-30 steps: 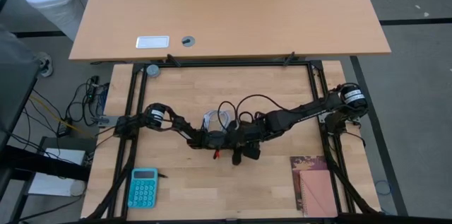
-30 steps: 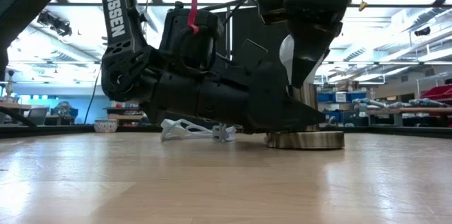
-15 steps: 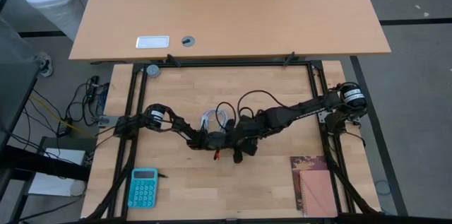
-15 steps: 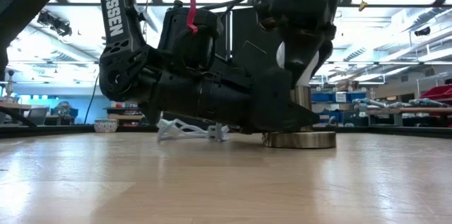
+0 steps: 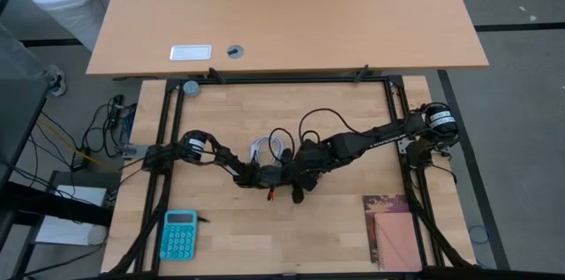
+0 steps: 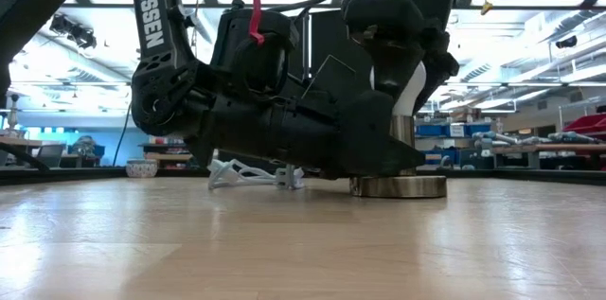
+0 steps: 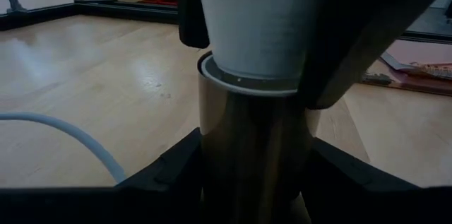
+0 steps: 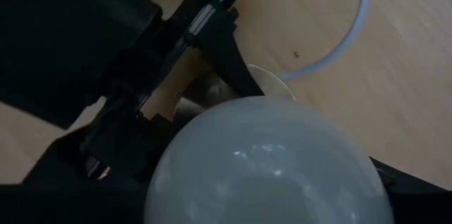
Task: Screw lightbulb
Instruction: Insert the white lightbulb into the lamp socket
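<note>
Behind, pale wooden table (image 6: 284, 243) meets cluttered workshop.

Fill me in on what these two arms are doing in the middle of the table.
The robot is screwing a lightbulb into a socket standing mid-table. The left gripper lies low along the tabletop with its jaws around the socket's metal barrel, steadying it. The right gripper comes down from above, its jaws around the bulb's white globe. The bulb's neck already sits at the socket's rim; how far it is threaded cannot be seen. A white cable trails beside them.
</note>
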Robot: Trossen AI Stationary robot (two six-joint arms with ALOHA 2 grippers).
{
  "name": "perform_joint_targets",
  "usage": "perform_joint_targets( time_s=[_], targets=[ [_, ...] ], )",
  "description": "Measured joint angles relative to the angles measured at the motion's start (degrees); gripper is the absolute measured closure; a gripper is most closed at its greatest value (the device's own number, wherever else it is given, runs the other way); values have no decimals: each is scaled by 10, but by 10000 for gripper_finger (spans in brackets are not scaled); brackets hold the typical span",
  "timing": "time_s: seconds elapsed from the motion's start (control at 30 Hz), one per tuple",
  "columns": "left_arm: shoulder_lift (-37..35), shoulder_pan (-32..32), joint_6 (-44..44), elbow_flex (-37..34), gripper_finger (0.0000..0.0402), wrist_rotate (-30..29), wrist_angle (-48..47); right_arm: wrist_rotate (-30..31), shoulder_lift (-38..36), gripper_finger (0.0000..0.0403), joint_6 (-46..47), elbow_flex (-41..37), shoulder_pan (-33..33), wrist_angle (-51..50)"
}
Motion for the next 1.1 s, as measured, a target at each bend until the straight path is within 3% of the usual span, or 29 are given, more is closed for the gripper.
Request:
perform_joint_targets(
  time_s=[0.83,1.1],
  targets=[
    [0,-4,-16,0,204,-19,0,-13,0,151,149,0,-23,3],
    [0,-4,-18,0,204,-20,0,-14,0,149,123,0,-23,6]
  ],
)
